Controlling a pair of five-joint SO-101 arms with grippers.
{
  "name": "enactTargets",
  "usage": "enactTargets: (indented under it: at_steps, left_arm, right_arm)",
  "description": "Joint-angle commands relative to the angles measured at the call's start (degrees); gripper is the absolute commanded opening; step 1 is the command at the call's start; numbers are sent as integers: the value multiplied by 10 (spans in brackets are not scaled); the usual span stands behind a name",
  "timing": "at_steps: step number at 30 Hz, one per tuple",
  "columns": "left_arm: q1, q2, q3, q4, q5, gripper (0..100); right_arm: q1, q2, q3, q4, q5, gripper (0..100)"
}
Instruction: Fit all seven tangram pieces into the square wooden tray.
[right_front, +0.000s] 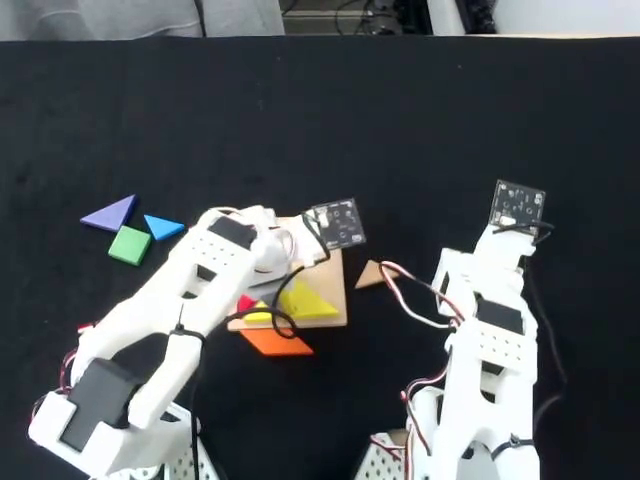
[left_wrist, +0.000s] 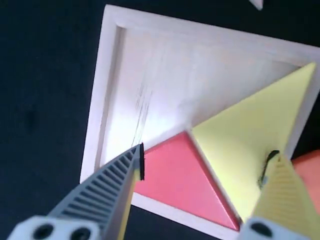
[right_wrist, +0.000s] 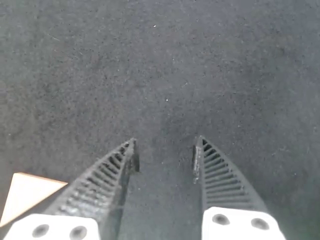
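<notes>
- An orange piece (right_front: 275, 342) lies flat on the black surface (right_front: 450, 120). It is outside the square wooden tray (right_front: 335, 283), just beside its near edge.
- The tray sits at the middle of the surface.
  - A yellow triangle (left_wrist: 250, 125) lies flat in its near right part.
  - A pink triangle (left_wrist: 175, 175) lies flat in its near left part, and the two touch along one edge.
  - The far part of the tray floor is pale wood.
- The left jaws hang over the near part of the tray, released and spread wide.
  - One tip is above the pink triangle's outer corner, close to the tray rim.
  - The other tip is above the yellow triangle.
  - The edge where the two triangles meet lies in the gap between the tips.
- A tan triangle (right_front: 370, 273) lies on the surface just beside the tray's right edge, between the tray and the right arm.
- Far to the left, well apart from the tray, three pieces lie close together. They are a green square (right_front: 129, 245), a blue triangle (right_front: 163, 227) to its right, and a purple triangle (right_front: 110, 213) just beyond it.
- The right jaws are at the far right, farther back than the tray, released and parted. Black surface shows in the gap, and the tan triangle lies off to one side, outside the gap.
- Each wrist carries a small dark circuit board (right_front: 517, 205) with pale marks too small to read.
</notes>
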Motion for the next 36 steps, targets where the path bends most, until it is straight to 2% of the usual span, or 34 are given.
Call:
enactTargets:
  at_steps: [1, 10, 13, 19, 23, 27, 32, 36]
  left_arm:
    - [1, -4, 0, -20, 4, 374]
    - [-37, -10, -7, -19, 3, 374]
    - [-41, -10, -15, 3, 3, 374]
    - [46, -75, -1, 85, 26, 374]
    - [65, -111, 45, 22, 40, 374]
    - [45, -111, 89, -38, 40, 374]
    - [8, -111, 107, -44, -6, 374]
    - [-21, -111, 106, -46, -14, 374]
  right_arm:
    - [-7, -15, -22, -11, -3, 188]
    - [-8, -15, -22, -11, -3, 188]
    - [-8, -15, -22, -11, -3, 188]
    - [-8, -15, -22, -11, -3, 188]
    - [-8, -15, -22, -10, -3, 188]
    - [-8, -15, -22, -10, -3, 188]
    - [-8, -15, -22, -9, -3, 188]
    - [-8, -14, -22, -9, -3, 188]
